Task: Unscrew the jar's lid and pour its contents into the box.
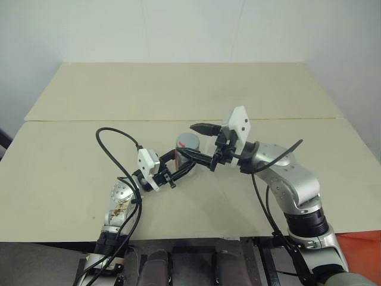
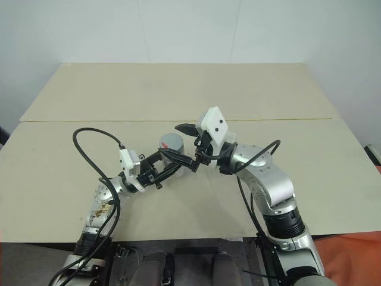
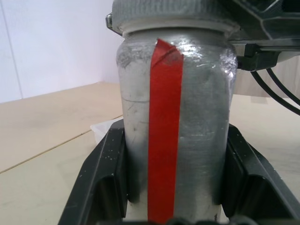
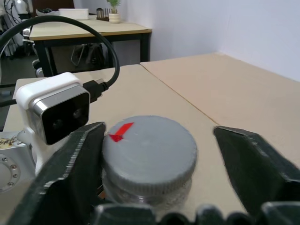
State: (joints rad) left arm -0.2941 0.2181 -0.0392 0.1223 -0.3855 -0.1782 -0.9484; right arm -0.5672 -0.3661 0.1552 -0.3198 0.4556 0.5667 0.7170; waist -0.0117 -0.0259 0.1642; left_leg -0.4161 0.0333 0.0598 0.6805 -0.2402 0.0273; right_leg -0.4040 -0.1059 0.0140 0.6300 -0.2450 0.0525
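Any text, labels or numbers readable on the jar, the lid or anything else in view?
None: no words or numbers can be read anywhere.
Jar: a plain red stripe, no print.
Lid: a small red mark, no lettering.

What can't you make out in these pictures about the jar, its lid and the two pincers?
- The contents: the jar has opaque silvery walls and the lid is still on.
- The jar's base, left wrist view: cut off by the picture's edge, between the left pincer's fingers.
- The right pincer: one finger meets the lid, the other stands off; grip unclear.
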